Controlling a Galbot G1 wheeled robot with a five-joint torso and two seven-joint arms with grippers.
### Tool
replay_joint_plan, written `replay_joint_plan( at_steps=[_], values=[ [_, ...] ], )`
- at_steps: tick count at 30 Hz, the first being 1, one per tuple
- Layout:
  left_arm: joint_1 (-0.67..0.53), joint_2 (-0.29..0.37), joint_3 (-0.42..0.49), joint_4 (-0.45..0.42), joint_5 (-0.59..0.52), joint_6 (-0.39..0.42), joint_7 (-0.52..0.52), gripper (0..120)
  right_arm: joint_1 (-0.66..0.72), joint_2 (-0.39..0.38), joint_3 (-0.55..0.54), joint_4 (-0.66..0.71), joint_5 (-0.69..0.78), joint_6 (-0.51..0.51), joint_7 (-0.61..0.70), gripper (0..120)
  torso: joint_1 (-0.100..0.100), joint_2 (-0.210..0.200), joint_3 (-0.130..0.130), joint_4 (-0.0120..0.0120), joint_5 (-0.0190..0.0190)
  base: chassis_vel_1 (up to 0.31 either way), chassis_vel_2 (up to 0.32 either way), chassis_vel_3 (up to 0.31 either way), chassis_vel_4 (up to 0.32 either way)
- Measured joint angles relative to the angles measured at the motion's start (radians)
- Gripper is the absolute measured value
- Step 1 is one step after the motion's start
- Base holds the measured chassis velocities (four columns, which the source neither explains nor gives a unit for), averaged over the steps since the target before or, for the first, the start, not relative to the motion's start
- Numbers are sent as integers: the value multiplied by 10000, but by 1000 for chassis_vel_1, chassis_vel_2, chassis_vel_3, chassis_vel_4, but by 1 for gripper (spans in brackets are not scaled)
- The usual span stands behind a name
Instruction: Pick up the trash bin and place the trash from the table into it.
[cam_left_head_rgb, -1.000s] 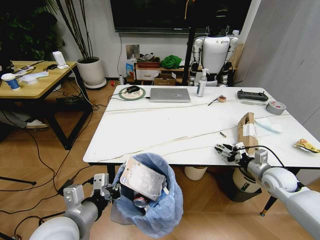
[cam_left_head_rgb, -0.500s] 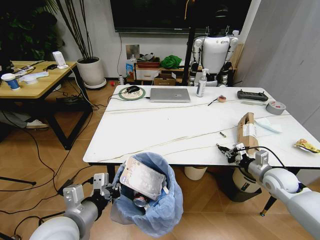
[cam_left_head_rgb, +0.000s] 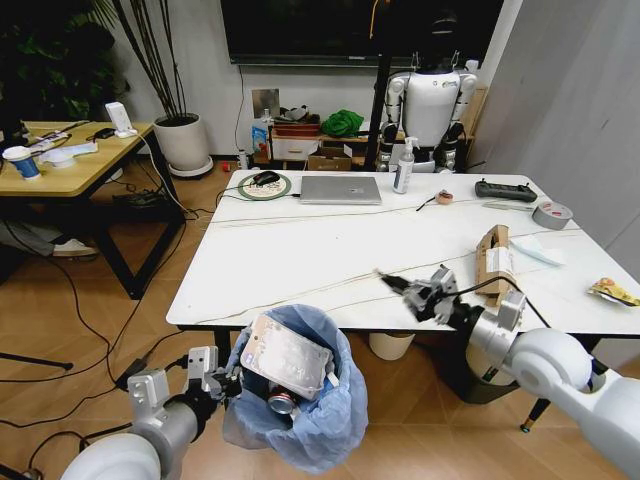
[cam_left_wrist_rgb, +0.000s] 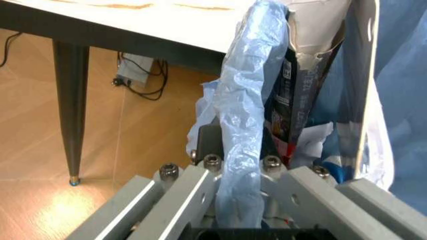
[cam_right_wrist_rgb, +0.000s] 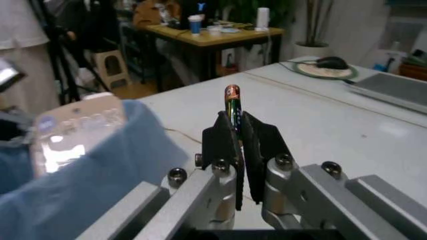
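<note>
The trash bin (cam_left_head_rgb: 300, 410), lined with a crinkled blue bag, hangs below the table's (cam_left_head_rgb: 300, 260) front edge. My left gripper (cam_left_head_rgb: 215, 380) is shut on its rim; in the left wrist view the fingers (cam_left_wrist_rgb: 207, 165) pinch the blue bag (cam_left_wrist_rgb: 247, 125). Inside lie a flat white packet (cam_left_head_rgb: 285, 355) and a red can (cam_left_head_rgb: 280, 403). My right gripper (cam_left_head_rgb: 405, 290) is over the front edge, right of the bin, shut on a small shiny battery (cam_right_wrist_rgb: 232, 100). A brown cardboard box (cam_left_head_rgb: 493, 262), white paper (cam_left_head_rgb: 540, 250) and a yellow wrapper (cam_left_head_rgb: 612, 291) lie on the table.
A silver laptop (cam_left_head_rgb: 340, 189), spray bottle (cam_left_head_rgb: 403, 167), black controller (cam_left_head_rgb: 505, 189) and grey tape roll (cam_left_head_rgb: 551, 213) sit on the far half. A cream bucket (cam_left_head_rgb: 390, 345) and a grey bin (cam_left_head_rgb: 485, 365) stand under the table. A wooden desk (cam_left_head_rgb: 70, 160) is far left.
My right gripper has moved left along the table's front edge toward the bin, now holding the battery. The left gripper and the bin have stayed put.
</note>
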Motion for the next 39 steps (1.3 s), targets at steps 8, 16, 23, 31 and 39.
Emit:
replay_joint_plan(
  at_steps=[8, 16, 23, 31, 39],
  values=[
    [-140, -44, 126, 74, -2, 2, 13, 0, -226, -975, -450, 813, -593, 603, -1007, 0, 0, 1, 0, -2, 6, 0, 0, 0, 0],
    [-321, 62, 359, 124, -175, -32, 203, 0, -18, -1187, -478, 1151, -603, 691, -1105, 0, 0, 1, 0, 0, 5, 0, 0, 0, 0],
    [-631, 198, 682, 217, -361, -113, 393, 0, -212, -1087, -710, 1041, -907, 1003, -1352, 0, 0, 1, 0, -2, 5, 0, 0, 0, 0],
    [-691, 208, 731, 214, -463, -174, 549, 0, -154, -943, -957, 885, -1129, 1078, -1610, 0, 0, 3, 0, -1, 4, 0, 0, 0, 0],
    [-669, 130, 701, 137, -482, -181, 551, 0, -157, -888, -950, 790, -1237, 1137, -1720, 0, 0, 3, 0, -1, 4, 0, 0, 0, 0]
  ],
)
